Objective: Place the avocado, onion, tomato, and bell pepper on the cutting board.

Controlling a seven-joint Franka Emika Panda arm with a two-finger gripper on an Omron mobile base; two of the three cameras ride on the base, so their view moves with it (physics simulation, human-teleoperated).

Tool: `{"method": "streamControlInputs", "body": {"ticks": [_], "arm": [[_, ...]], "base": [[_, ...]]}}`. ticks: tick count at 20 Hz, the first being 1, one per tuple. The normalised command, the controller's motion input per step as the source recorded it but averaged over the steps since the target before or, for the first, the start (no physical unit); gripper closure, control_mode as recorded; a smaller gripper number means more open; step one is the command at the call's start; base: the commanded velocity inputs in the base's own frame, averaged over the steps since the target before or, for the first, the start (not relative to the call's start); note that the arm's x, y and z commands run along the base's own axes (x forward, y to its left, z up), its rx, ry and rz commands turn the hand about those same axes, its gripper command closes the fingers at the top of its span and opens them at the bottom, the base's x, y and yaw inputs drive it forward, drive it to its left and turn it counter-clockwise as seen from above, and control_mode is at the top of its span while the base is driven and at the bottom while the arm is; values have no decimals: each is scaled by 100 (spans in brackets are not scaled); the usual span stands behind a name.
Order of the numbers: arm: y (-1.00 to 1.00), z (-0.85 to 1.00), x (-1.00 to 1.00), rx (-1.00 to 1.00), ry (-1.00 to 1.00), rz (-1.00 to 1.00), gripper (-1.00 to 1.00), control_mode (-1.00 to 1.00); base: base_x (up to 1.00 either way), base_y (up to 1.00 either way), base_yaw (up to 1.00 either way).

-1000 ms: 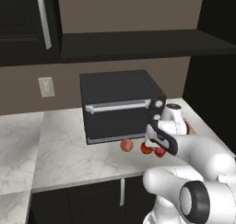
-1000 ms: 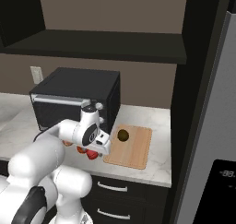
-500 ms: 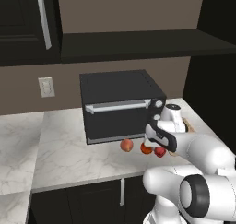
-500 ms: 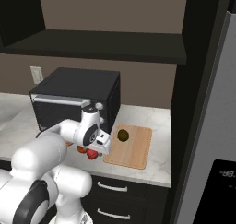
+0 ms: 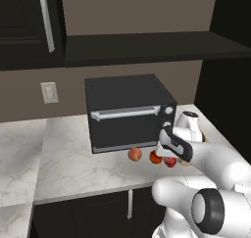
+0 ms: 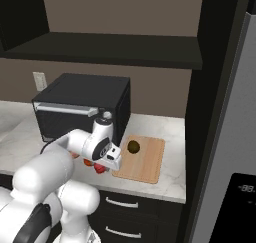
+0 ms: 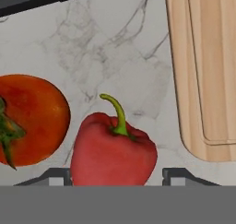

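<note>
We see our two-finger gripper hanging low over the white marble-veined counter, and in the hand view its two small dark finger tips stand wide apart, one on each side of the crimson bell pepper with a curled green stem, which sits between them on the counter; we cannot tell whether the tips touch its skin. Just beside the pepper lies the round orange-red tomato with a dark green top, close but seemingly apart from it. The rounded corner of the flat light tan wooden cutting board lies near the pepper on its other side, with a strip of bare marble between them. From the right base view we see the small dark olive-brown egg-shaped avocado already resting on the cutting board, toward the end nearest the black boxy toaster oven with a silver handle. From the left base view we see the small round pale peach-orange onion on the counter in front of the oven, with the tomato next along and the pepper partly hidden under our white arm. The gripper hovers over those two red pieces.
</note>
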Motion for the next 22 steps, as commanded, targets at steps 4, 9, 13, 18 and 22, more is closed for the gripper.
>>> {"method": "streamControlInputs", "body": {"ticks": [4, 9, 13, 18, 22], "arm": [[23, -34, -2, 5, -6, 0, 100, -100], [21, -24, 0, 1, -1, 0, 100, -100], [0, 6, -7, 0, 0, 6, 100, -100], [0, 25, -14, 0, 0, 0, 100, -100], [-1, 21, -9, 0, 0, 0, 100, -100]], "base": [[0, 0, 0], [0, 0, 0], [0, 0, 0], [0, 0, 0], [0, 0, 0]]}}
